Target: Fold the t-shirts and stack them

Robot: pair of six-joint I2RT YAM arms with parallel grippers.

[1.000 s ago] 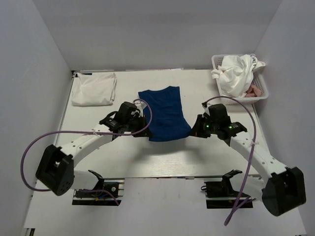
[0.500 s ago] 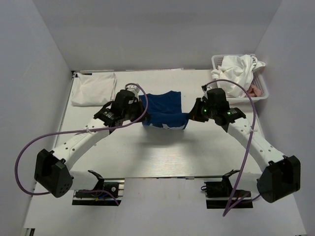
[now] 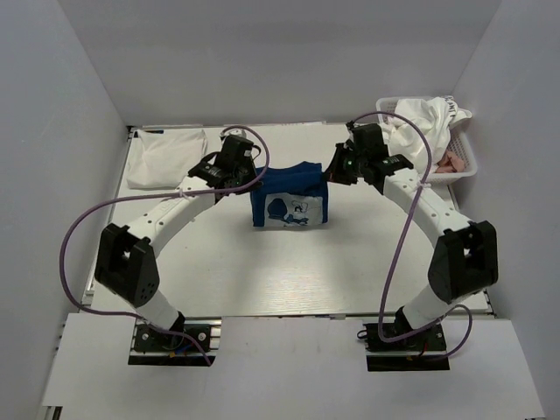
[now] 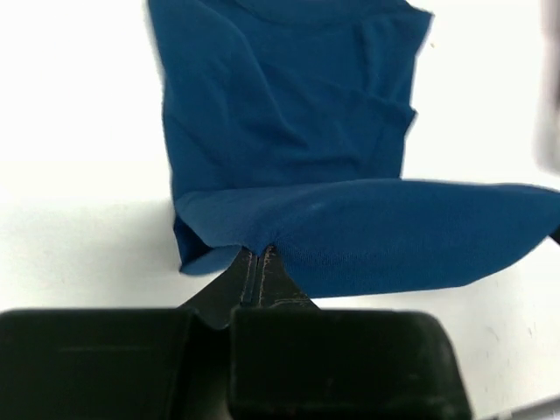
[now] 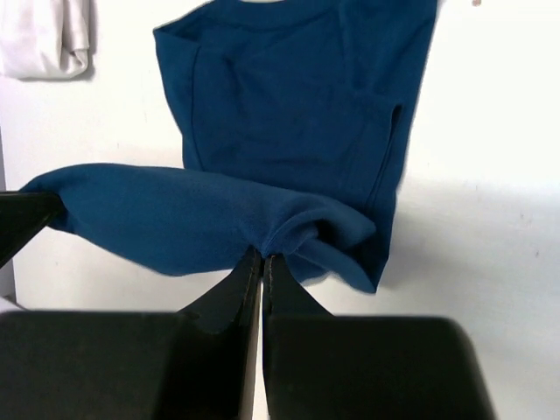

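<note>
The navy blue t-shirt [image 3: 287, 197] lies mid-table, its near part lifted and carried over the rest, so the white cartoon print [image 3: 294, 210] faces up. My left gripper [image 3: 254, 175] is shut on the raised edge at the shirt's left side; in the left wrist view the cloth [image 4: 350, 227] bunches at the gripper [image 4: 260, 254]. My right gripper [image 3: 328, 172] is shut on the same edge at the right side, pinching a fold of the blue fabric [image 5: 289, 131] at the gripper [image 5: 264, 255]. The edge hangs stretched between both grippers.
A folded white t-shirt [image 3: 166, 157] lies at the far left of the table, also seen in the right wrist view [image 5: 44, 39]. A white mesh basket [image 3: 466, 166] at the far right holds crumpled white t-shirts [image 3: 420, 127] and a pink one [image 3: 452, 162].
Both arms have carried the shirt's near edge up and toward the far side. The shirt has gone from having its near edge held up to doubled over, and the white print now shows.
</note>
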